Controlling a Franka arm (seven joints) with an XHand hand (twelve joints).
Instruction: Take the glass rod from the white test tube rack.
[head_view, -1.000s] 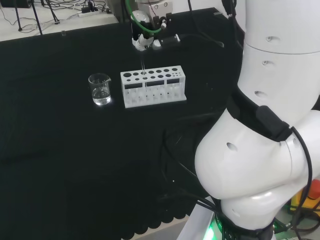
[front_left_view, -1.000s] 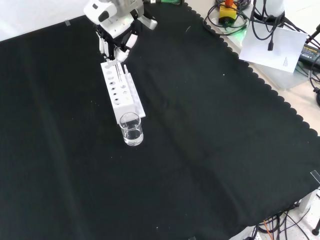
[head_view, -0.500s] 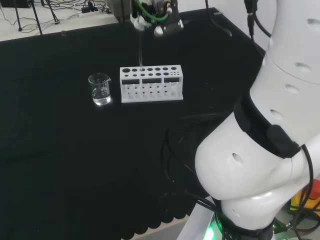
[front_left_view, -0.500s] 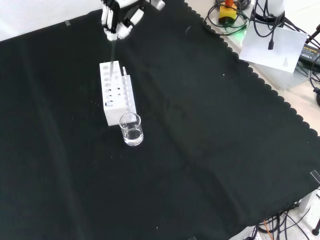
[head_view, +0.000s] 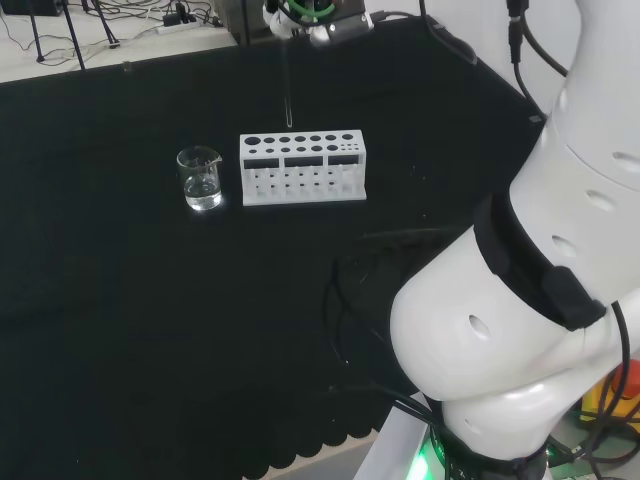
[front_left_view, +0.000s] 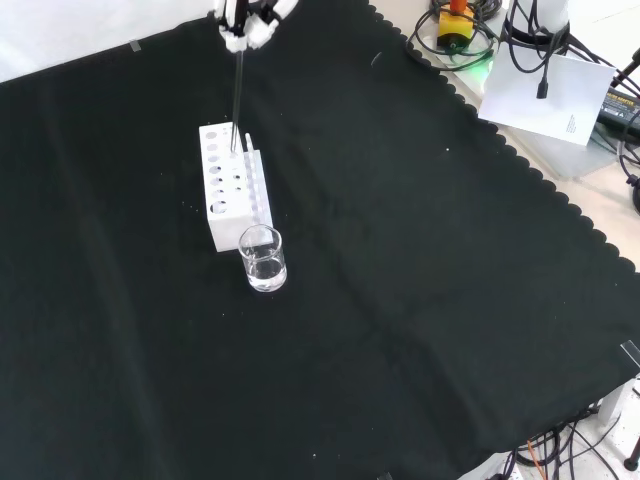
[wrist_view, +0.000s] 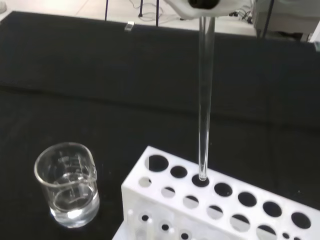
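Observation:
The white test tube rack (head_view: 303, 168) (front_left_view: 232, 190) (wrist_view: 210, 210) stands on the black cloth with several round holes in its top. The hand (head_view: 300, 12) (front_left_view: 246, 14) is high above it, fingers pinched on the top end of the glass rod (head_view: 287, 85) (front_left_view: 238, 92) (wrist_view: 204, 100). The rod hangs upright. In the head view its lower tip is just above the rack's top, and in the wrist view it sits right over one hole in the back row.
A small clear glass beaker (head_view: 200, 178) (front_left_view: 262, 258) (wrist_view: 67, 182) stands close to the rack's end, left of it in the head view. The arm's white links (head_view: 540, 300) take up the head view's right. Cables and a paper sheet (front_left_view: 550, 100) lie beyond the cloth's scalloped edge.
The hand has risen with the rod, drawing it up out of the rack's hole. The rack turned a little at the start of the lift and now stands still.

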